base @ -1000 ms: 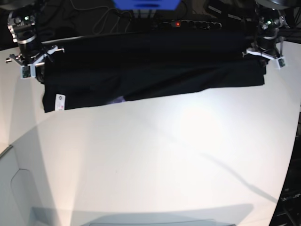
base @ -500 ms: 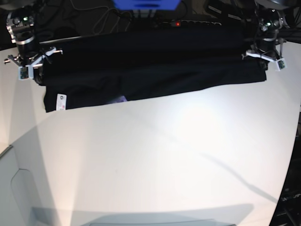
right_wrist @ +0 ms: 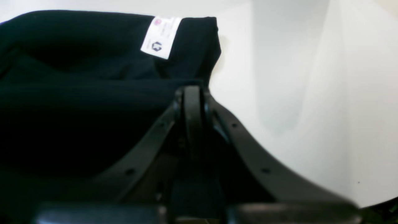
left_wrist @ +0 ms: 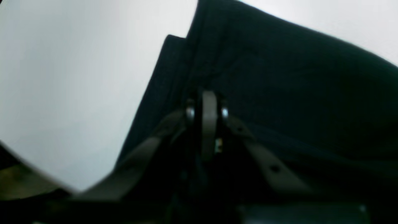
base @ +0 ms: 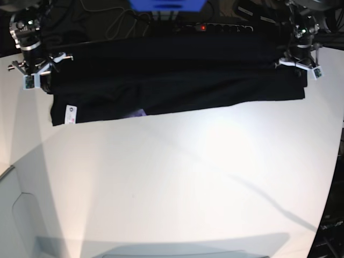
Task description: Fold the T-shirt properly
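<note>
Clamped tight, both pincers, each pinching black cloth; left gripper [left_wrist: 206, 102] closed on a fold of the T-shirt [base: 172, 75], fabric bunched right at the fingertips; right gripper [right_wrist: 192, 93] likewise shut on the garment's edge, just beside the white label [right_wrist: 160, 36]. Stretched wide between the two arms, the T-shirt; held up as a long dark band over the far side of the white table [base: 177, 183]; cloth hanging from the two raised grippers, pulled taut between them. White label near the T-shirt's corner on the right gripper's side; small purple glimpse of print [base: 136, 113] peeking from under the near hem. Beyond the T-shirt, a power strip [base: 215, 26] with a red light.
</note>
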You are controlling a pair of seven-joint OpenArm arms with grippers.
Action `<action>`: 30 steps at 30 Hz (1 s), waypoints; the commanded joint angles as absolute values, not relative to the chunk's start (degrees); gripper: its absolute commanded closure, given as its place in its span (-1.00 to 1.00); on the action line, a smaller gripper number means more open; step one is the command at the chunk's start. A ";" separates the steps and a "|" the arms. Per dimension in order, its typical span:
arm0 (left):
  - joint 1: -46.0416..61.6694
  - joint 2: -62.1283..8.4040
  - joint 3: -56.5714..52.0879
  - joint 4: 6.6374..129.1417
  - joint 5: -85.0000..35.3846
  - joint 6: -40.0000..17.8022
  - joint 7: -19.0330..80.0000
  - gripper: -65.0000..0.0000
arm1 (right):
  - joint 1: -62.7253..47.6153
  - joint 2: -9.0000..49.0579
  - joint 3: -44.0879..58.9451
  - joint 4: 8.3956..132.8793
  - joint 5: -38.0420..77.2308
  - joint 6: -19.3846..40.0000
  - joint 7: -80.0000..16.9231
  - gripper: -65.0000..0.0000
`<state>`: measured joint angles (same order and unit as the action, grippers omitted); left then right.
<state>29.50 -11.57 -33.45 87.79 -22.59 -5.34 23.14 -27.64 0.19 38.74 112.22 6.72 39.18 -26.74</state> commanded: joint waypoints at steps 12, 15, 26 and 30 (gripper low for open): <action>20.26 -11.12 -27.30 84.26 -22.37 -5.41 28.00 1.00 | -24.92 1.27 39.34 109.05 7.34 40.00 -25.36 1.00; 21.05 -11.30 -27.56 87.34 -22.37 -5.41 28.09 1.00 | -25.54 1.19 39.43 109.23 7.34 40.00 -25.19 1.00; 25.63 -11.65 -33.63 99.91 -22.29 -5.41 28.53 1.00 | -29.49 1.10 39.43 109.32 7.43 40.00 -24.92 1.00; 25.36 -12.09 -34.86 99.65 -21.93 -5.41 28.53 1.00 | -29.93 1.10 39.43 109.32 7.43 40.00 -24.92 1.00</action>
